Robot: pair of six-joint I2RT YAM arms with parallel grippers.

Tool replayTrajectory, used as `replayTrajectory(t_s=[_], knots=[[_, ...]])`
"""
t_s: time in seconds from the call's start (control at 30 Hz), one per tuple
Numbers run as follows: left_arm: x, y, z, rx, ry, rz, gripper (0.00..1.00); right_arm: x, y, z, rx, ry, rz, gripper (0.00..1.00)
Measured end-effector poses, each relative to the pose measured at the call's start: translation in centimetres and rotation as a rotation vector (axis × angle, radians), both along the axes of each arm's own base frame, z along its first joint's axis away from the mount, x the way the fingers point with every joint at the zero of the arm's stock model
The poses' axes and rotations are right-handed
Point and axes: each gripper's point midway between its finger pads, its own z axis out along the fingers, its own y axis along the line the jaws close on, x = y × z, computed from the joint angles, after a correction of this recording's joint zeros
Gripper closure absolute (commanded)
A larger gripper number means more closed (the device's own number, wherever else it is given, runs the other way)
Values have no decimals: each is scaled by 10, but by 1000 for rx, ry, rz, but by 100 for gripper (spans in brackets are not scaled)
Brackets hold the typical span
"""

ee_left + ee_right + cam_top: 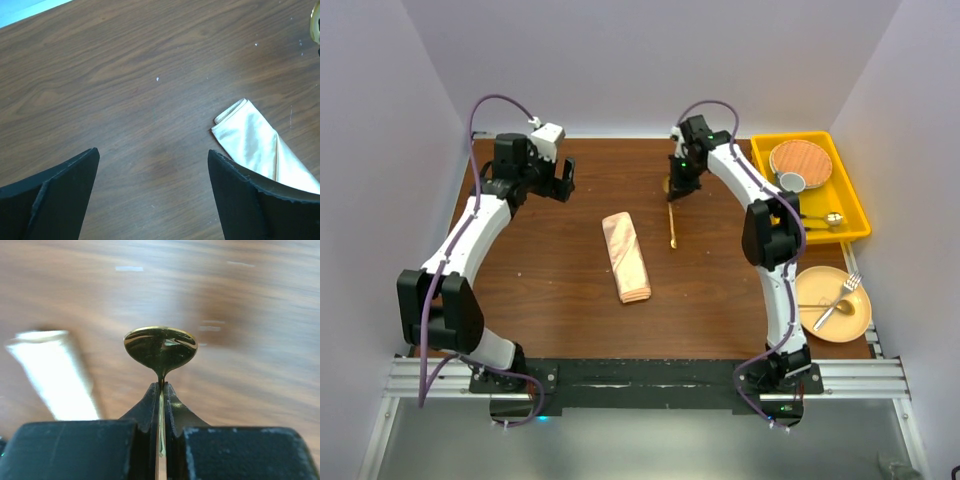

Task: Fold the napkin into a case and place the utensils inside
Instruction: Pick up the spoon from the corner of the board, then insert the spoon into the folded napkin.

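Brown tabletop (560, 290): right fingers (150, 407) pinch gold spoon (160, 346) at its neck; left fingers (60, 187) spread, case (250, 145) seemingly near.

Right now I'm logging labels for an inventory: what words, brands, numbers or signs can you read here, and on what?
No text can be read in any view.
The folded napkin, the gold spoon pinched in the right end effector, the yellow tray and the tan plate show no printing.
Any marks on the arms are too small to read.
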Motion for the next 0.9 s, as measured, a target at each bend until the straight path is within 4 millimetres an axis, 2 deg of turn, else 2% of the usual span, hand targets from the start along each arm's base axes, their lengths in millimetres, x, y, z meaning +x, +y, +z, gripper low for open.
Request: replayTrajectory(t_s=[0.17,0.27,0.33,0.43,0.57,0.9], knots=[[-10,3,-6,-10,9,22,0,-11,77,63,116,-150,94,100],[-13,6,-7,-17,7,37,0,-17,115,90,171,-225,141,100],[-14,8,-7,-26,8,52,0,-22,133,100,189,-255,164,100],[-12,12,-5,-33,0,68,0,-23,149,110,197,-296,182,100],[-13,14,-5,-41,-6,77,0,-18,159,107,175,-338,183,100],[-17,15,-1,-49,-19,83,0,1,153,66,78,-351,163,100]])
